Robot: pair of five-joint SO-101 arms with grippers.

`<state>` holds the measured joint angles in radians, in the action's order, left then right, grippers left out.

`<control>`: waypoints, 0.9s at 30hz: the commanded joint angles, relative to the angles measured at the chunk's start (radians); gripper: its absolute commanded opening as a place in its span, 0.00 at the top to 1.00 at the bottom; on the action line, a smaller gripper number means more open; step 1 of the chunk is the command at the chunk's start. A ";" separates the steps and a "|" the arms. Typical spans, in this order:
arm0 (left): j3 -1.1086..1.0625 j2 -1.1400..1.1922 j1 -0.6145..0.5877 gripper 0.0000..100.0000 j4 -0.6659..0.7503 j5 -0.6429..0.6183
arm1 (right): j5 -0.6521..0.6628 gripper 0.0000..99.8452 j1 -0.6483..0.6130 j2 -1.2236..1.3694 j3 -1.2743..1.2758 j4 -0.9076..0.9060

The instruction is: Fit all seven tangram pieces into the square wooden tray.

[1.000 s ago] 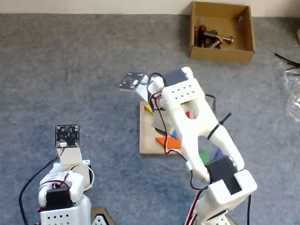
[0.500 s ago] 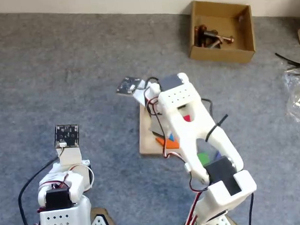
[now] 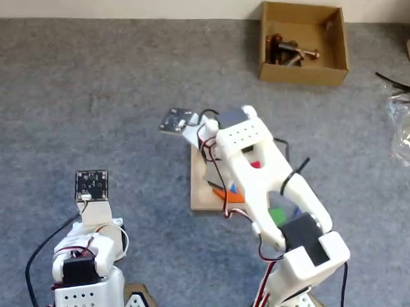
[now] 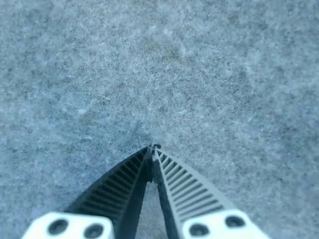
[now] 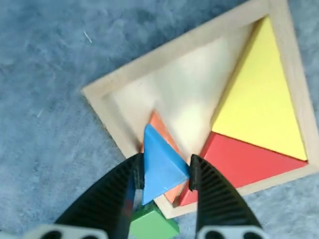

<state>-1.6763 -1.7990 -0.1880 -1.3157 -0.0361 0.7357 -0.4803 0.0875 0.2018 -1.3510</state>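
The square wooden tray [image 5: 124, 107] lies on grey carpet with a big yellow triangle [image 5: 261, 99] and a red triangle [image 5: 234, 159] fitted in it. An orange piece [image 5: 159, 130] lies at one corner of the tray. My right gripper [image 5: 165, 168] is shut on a blue triangle [image 5: 158, 167], held just above the orange piece. A green piece [image 5: 152, 225] lies outside the tray's edge. From above, the right arm [image 3: 259, 172] covers most of the tray [image 3: 198, 194]. My left gripper [image 4: 151, 149] is shut over bare carpet, near the left arm's base [image 3: 87, 258].
A cardboard box [image 3: 303, 66] with metal parts stands at the back right. A clear plastic bag [image 3: 406, 136] and cables lie at the right edge. Open carpet stretches to the left of the tray and behind it.
The right arm has shifted a little to the left over the tray, now hiding the yellow piece from above. The left arm has not moved.
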 commanded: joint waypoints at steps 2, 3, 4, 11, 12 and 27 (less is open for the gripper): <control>-0.021 0.007 -0.008 1.00 -0.008 -0.002 | -0.003 0.91 -0.010 -0.054 -0.007 0.036; -0.021 0.007 -0.008 1.00 -0.008 -0.002 | -0.002 0.91 -0.010 -0.054 -0.007 0.038; -0.021 0.007 -0.008 1.00 -0.008 -0.002 | -0.002 0.91 -0.010 -0.054 -0.007 0.038; -0.021 0.007 -0.008 1.00 -0.008 -0.002 | 0.048 0.91 -0.010 -0.039 0.015 0.076; -0.021 0.007 -0.008 1.00 -0.008 -0.002 | 0.052 0.91 -0.010 -0.027 0.027 0.094; -0.021 0.007 -0.008 1.00 -0.008 -0.002 | 0.172 0.90 -0.010 0.077 0.047 0.157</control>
<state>-1.6763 -1.7990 -0.1880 -1.3157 -0.0361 0.8631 -0.4818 0.1718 0.2570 -1.2114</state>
